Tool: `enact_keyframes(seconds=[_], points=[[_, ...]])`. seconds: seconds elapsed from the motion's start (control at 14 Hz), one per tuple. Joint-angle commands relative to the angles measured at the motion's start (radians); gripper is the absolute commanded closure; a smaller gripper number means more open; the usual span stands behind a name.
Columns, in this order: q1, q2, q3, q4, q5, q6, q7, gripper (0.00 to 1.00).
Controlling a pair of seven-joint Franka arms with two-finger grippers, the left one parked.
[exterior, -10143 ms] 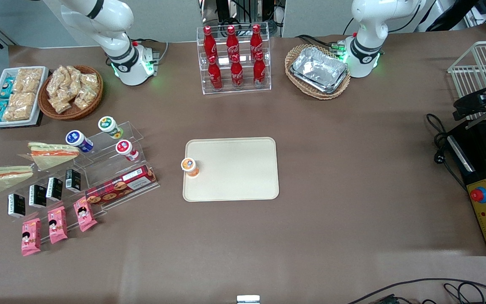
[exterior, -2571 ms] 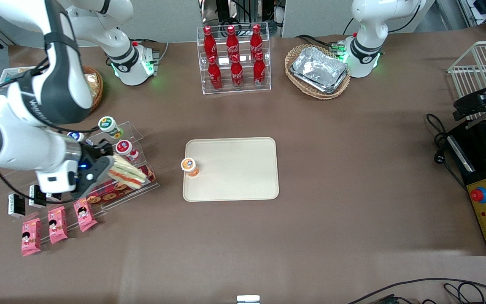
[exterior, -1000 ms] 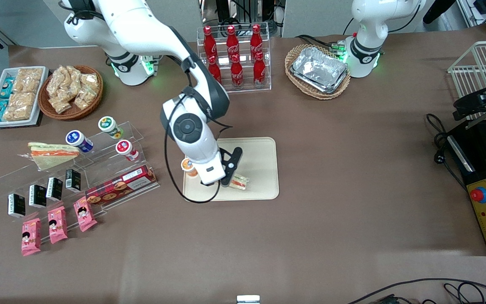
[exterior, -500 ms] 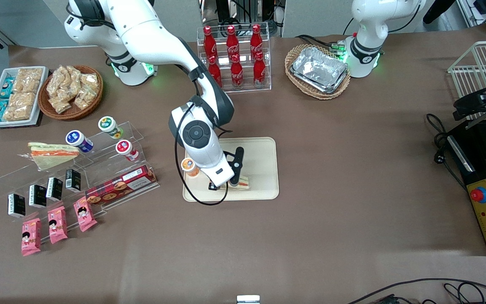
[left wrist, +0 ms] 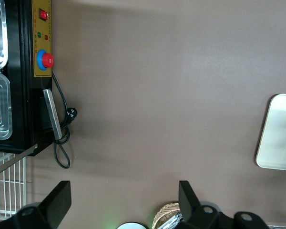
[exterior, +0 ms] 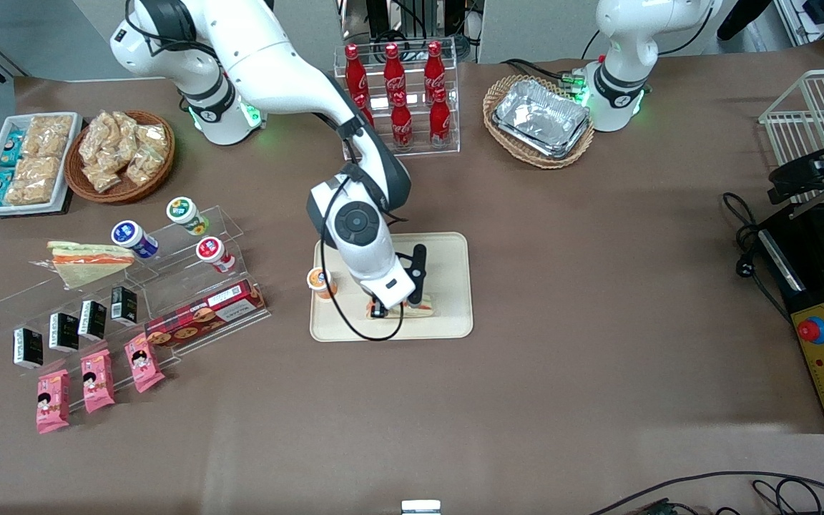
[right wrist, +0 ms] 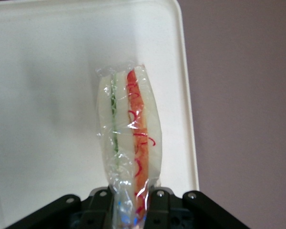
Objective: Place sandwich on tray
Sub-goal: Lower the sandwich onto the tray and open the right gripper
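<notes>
My right gripper [exterior: 406,304] is over the cream-beige tray [exterior: 448,250], above the part nearest the front camera, and is shut on the clear-wrapped wedge sandwich [exterior: 423,308]. In the right wrist view the sandwich [right wrist: 128,129] sticks out from between the fingers [right wrist: 158,207], showing its pale bread and orange-red stripe, low over the tray [right wrist: 47,95] near its rim. I cannot tell whether it touches the tray. The second, near-identical sandwich [exterior: 86,260] lies on the acrylic stand toward the working arm's end. A tray corner [left wrist: 279,138] shows in the left wrist view.
An orange-lidded cup [exterior: 321,281] stands on the tray's edge beside the arm. The acrylic stand [exterior: 169,286] holds cups, a biscuit box, black cartons and pink packs. A cola bottle rack [exterior: 396,100] and a basket of foil trays [exterior: 539,120] stand farther back.
The gripper has carried the sandwich from the acrylic stand to the tray. In the last second it has shifted a little toward the parked arm's end and lower over the tray.
</notes>
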Motion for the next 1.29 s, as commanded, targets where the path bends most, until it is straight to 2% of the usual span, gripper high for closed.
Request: enact_keyframes(seconds=[0.0,0.14,0.21,0.29,0.36,0.43,0.5,0.57,0.64,1.21], points=[[0.026,0.021,-0.013,0.005,0.016,0.030,-0.018,1.00],[0.028,0.022,-0.013,0.002,0.016,0.033,-0.018,1.00],[0.032,0.022,-0.013,0.002,0.016,0.031,-0.015,0.95],[0.032,0.022,-0.013,0.002,0.017,0.031,-0.015,0.94],[0.034,0.022,-0.013,0.002,0.017,0.033,-0.007,0.85],[0.038,0.022,-0.013,0.002,0.014,0.039,-0.007,0.82],[0.038,0.024,-0.013,0.002,0.013,0.045,-0.007,0.69],[0.038,0.031,-0.013,0.002,0.013,0.049,-0.007,0.25],[0.037,0.038,-0.013,0.002,0.013,0.062,-0.015,0.00],[0.021,0.022,-0.015,-0.012,0.022,0.059,-0.018,0.00]])
